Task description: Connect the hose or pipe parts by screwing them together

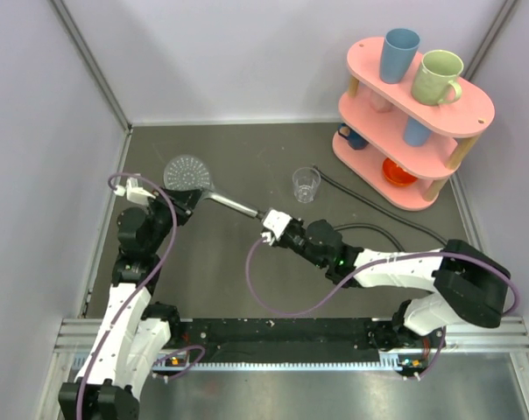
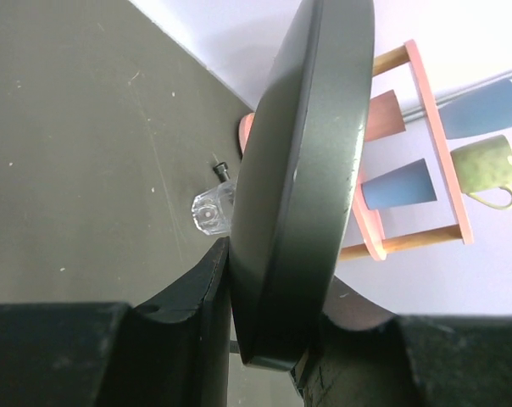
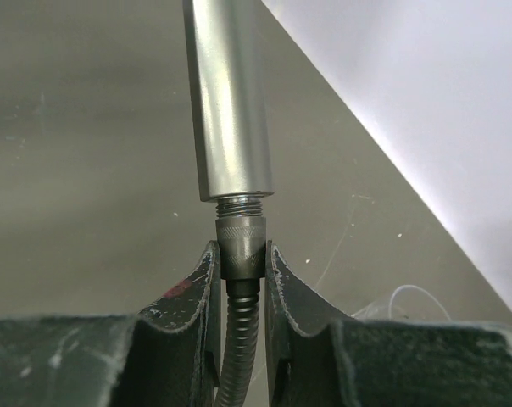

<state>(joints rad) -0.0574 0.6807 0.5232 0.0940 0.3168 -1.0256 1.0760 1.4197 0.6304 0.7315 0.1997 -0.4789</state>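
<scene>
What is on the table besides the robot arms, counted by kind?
Hand shower: 1
Hose: 1
Pink rack: 1
Cups: 4, clear cup, tall blue cup, small blue cup, pink cup
Mugs: 2, green mug, dark blue mug
Orange bowl: 1
Total: 10

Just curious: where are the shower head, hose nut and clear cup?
shower head (image 1: 187, 172): top view, perforated round face.
hose nut (image 3: 241, 246): right wrist view, dark knurled collar.
clear cup (image 1: 306, 185): top view, its side wall.
</scene>
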